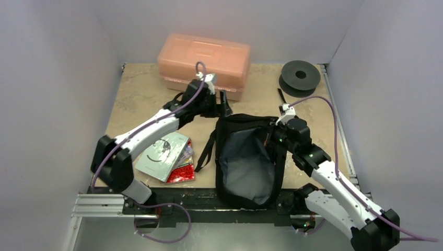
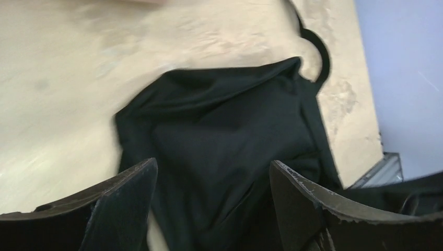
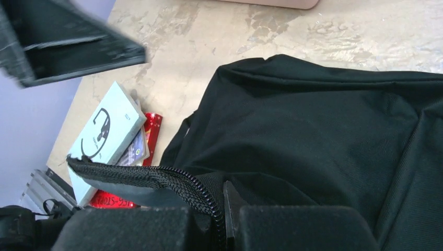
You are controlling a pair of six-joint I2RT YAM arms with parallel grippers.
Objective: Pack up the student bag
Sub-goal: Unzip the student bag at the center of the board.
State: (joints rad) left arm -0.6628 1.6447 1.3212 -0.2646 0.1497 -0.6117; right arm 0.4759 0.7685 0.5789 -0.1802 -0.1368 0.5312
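Black student bag (image 1: 245,162), right jaws clenched on its zip edge (image 3: 175,180), left jaws spread above its far corner

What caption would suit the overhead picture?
Right gripper pinches the zip edge of the open black backpack; left gripper, open, hangs by its far rim.

My left pincer (image 2: 213,172) is black, like the student bag (image 1: 240,121), whose lining is grey. The counter (image 1: 141,99) is mottled beige, the box (image 1: 205,60) translucent orange-pink, the spool (image 1: 299,77) black, the booklet (image 1: 162,156) pale with a black ring, the packet (image 1: 183,171) shiny red.
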